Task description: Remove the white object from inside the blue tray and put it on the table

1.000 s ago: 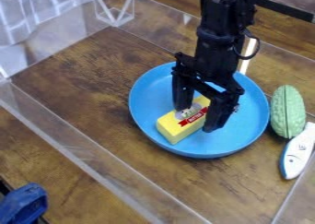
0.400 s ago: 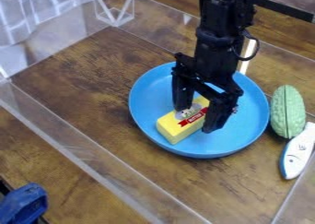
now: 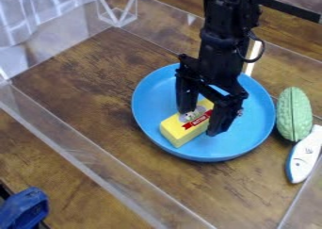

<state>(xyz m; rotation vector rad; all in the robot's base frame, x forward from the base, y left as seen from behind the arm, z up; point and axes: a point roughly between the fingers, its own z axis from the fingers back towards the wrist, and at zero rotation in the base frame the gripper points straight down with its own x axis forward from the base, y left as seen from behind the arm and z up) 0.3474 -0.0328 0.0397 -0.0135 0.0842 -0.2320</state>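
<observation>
The white object (image 3: 180,130) is a small yellow block with a white-and-red label, lying inside the blue tray (image 3: 161,93), a round blue plate on the dark wooden table (image 3: 88,91). My black gripper (image 3: 204,118) points straight down over the block's far end. Its jaws stand open, one finger (image 3: 187,99) on the left and the other (image 3: 227,112) on the right of the labelled end. The fingers straddle the block without pinching it. The block's far end is partly hidden behind the fingers.
A green oval object (image 3: 295,114) and a white elongated item with blue marks (image 3: 302,155) lie on the table right of the tray. Clear plastic walls (image 3: 70,139) border the table at left and front. A blue thing (image 3: 22,209) sits at the bottom left corner.
</observation>
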